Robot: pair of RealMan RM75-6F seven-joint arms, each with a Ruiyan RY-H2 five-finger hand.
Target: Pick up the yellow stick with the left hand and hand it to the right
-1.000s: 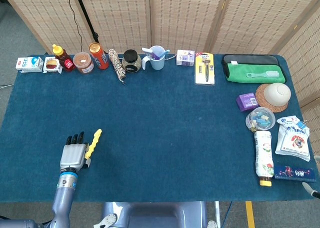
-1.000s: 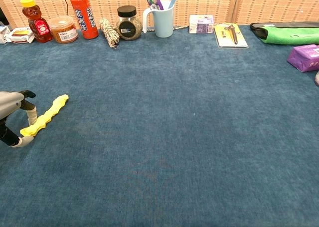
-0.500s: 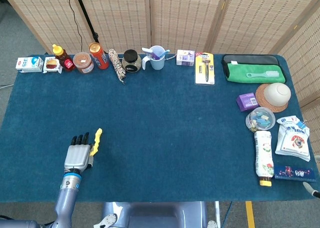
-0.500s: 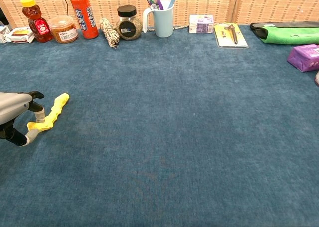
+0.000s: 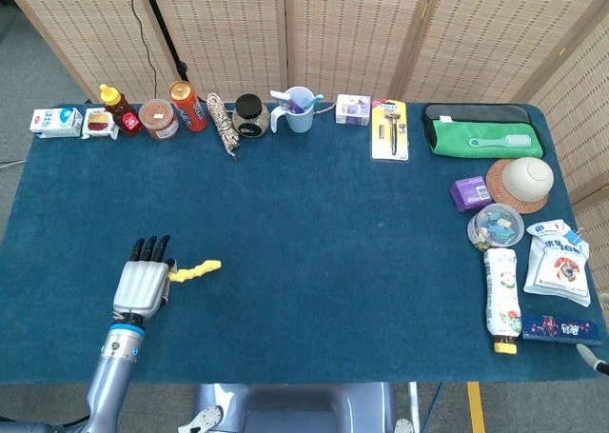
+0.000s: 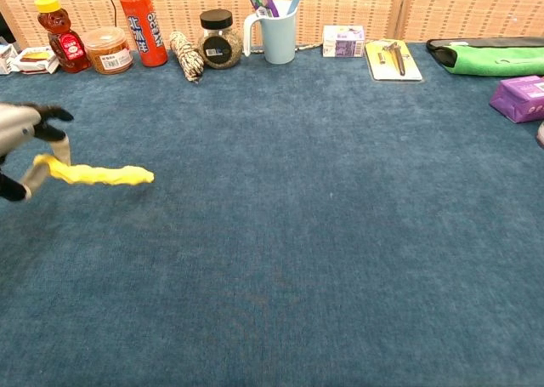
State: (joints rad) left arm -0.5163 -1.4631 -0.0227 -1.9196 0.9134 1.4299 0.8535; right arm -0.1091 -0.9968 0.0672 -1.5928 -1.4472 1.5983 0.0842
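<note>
The yellow stick (image 5: 195, 270) is a short wavy rod, now held off the blue table (image 5: 314, 224) and pointing to the right. My left hand (image 5: 140, 285) pinches its left end near the table's front left. In the chest view the same left hand (image 6: 24, 140) shows at the left edge, thumb and a finger closed on the stick (image 6: 98, 174). Of my right hand, only a small white and grey part (image 5: 593, 359) shows at the lower right edge of the head view; its fingers are hidden.
Along the far edge stand a honey bottle (image 5: 119, 110), jar (image 5: 158, 119), orange can (image 5: 187, 105), rope bundle (image 5: 224, 124), dark jar (image 5: 251, 115) and blue mug (image 5: 297, 109). A green cloth (image 5: 483, 135), bowl (image 5: 520, 181), bottle (image 5: 501, 300) and packets (image 5: 559, 262) fill the right side.
My left hand closed on the stick's near end and lifted it off the table. The stick swung from pointing away to pointing right.
</note>
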